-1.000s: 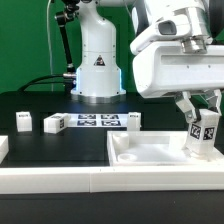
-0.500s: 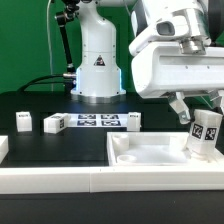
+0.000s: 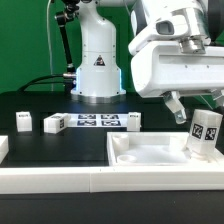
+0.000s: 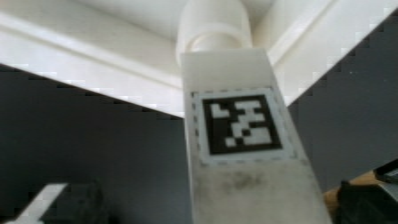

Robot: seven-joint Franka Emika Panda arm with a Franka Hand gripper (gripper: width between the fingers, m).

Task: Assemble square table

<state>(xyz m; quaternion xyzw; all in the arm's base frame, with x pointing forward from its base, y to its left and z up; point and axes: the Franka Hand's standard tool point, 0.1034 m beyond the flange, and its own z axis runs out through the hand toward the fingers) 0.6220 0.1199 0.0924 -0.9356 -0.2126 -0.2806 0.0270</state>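
Note:
The white square tabletop (image 3: 128,150) lies rim-up at the exterior view's right front. One white tagged leg (image 3: 204,133) stands upright in its near right corner. My gripper (image 3: 197,106) hovers just above the leg with its fingers spread to either side, not touching it. In the wrist view the leg (image 4: 231,120) fills the middle, rising from the tabletop corner (image 4: 107,70), and my gripper (image 4: 214,205) straddles it with a dark finger at each side. Three more tagged legs (image 3: 22,121) (image 3: 55,123) (image 3: 133,119) lie on the black table.
The marker board (image 3: 97,121) lies flat in front of the robot base (image 3: 97,65). A long white rail (image 3: 50,182) runs along the front edge. A white block (image 3: 3,148) sits at the exterior view's left edge.
My fingers were close around the leg's top a second ago. They have spread apart. The leg stays standing in the tabletop corner.

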